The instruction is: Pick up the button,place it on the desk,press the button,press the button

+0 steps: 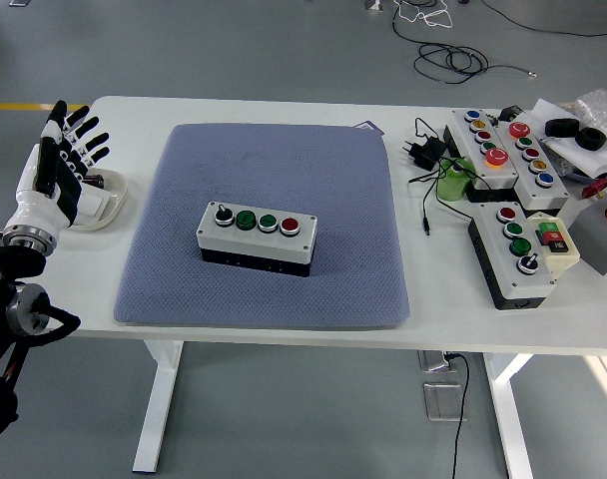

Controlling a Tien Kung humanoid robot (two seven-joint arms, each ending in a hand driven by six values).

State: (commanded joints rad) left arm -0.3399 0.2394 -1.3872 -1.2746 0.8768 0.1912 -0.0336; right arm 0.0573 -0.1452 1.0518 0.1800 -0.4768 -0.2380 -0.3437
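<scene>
A white button box point(257, 238) with a black base lies on the blue-grey mat point(264, 225) in the middle of the table. Its top carries a black knob, two green buttons and a red button in a row. My left hand point(66, 150) is raised at the table's left edge, fingers spread and holding nothing, well to the left of the box. The right arm does not show.
A white bowl-like object point(102, 203) sits behind my left hand. Along the right side of the table point(284, 108) stand other button boxes point(508, 152) point(520, 253), a green cylinder point(452, 183), a black plug with cable point(424, 153) and small clutter.
</scene>
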